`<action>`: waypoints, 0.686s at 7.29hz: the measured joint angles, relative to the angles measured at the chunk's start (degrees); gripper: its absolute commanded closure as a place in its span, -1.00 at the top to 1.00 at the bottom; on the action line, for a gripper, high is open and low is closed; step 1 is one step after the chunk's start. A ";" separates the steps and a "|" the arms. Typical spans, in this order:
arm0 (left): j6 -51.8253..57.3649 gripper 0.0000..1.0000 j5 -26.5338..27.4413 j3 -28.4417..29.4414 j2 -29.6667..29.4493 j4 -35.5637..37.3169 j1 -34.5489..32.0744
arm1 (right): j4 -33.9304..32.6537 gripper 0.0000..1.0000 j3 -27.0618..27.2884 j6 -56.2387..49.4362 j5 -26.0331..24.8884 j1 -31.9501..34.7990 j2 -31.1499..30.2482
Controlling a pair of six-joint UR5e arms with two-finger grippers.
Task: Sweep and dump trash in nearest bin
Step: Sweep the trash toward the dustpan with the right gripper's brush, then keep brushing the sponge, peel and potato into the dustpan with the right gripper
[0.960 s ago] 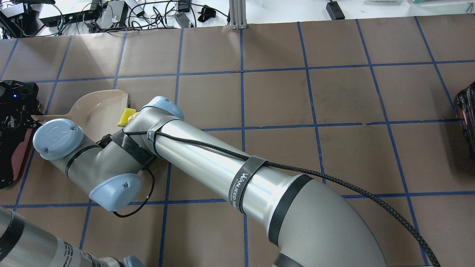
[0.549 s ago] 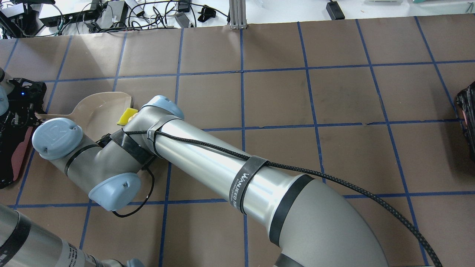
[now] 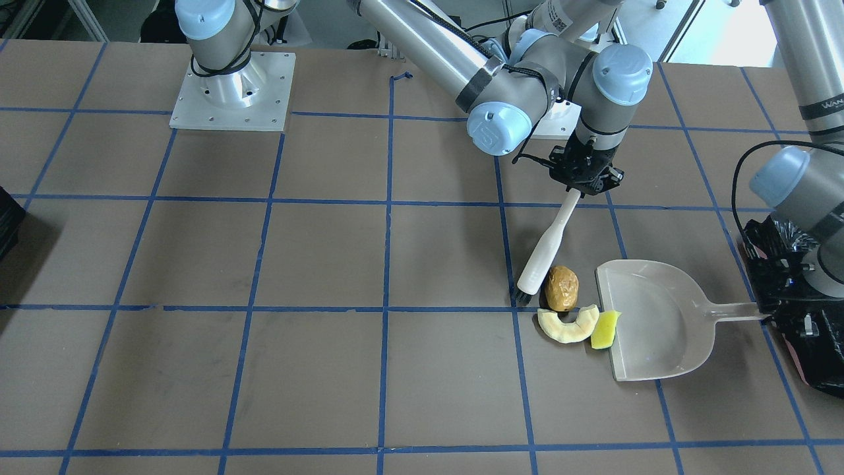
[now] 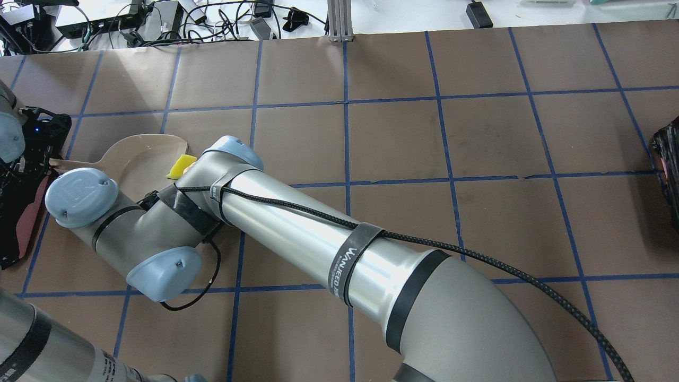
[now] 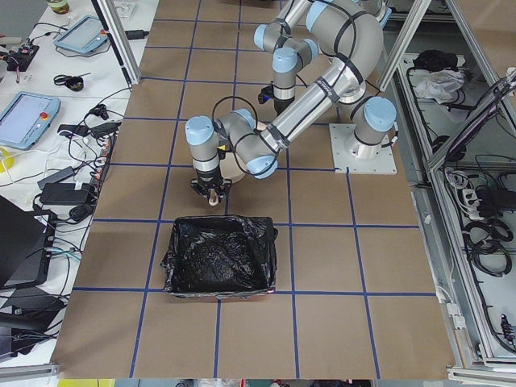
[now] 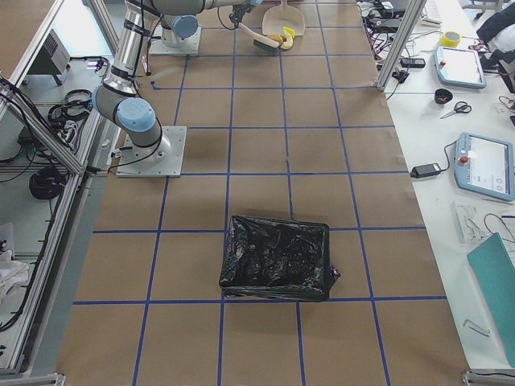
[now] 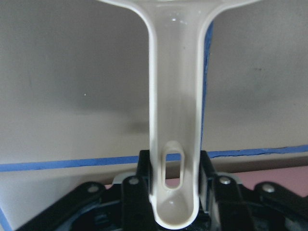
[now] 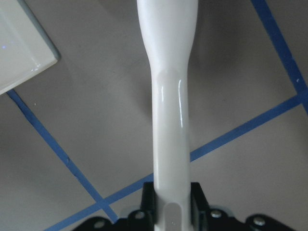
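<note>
The brown potato-like lump, the pale crescent peel and the yellow wedge lie together at the open lip of the white dustpan. The wedge touches the lip and also shows in the overhead view. My right gripper is shut on the handle of a white brush, whose bristles rest on the table beside the lump. My left gripper is shut on the dustpan handle. The black-lined bin stands right behind the left gripper.
A second black-lined bin stands far off at the table's other end, at the overhead view's right edge. My right arm reaches across the table and hides the brush and two scraps from overhead. Cables lie beyond the far edge.
My left gripper has turned a little with the dustpan handle, and more of the left wrist shows. The dustpan has shifted slightly toward the scraps. The right arm is still.
</note>
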 measured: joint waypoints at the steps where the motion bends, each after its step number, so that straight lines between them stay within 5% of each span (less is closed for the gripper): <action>1: -0.06 -1.00 1.65 -0.05 0.11 0.50 -0.98 | -0.01 -1.00 -0.02 -0.38 0.32 -0.10 -0.01; 5: -0.13 -1.00 4.04 -0.15 -0.25 2.25 -1.87 | -0.01 -1.00 -1.65 -12.92 4.63 -0.48 0.73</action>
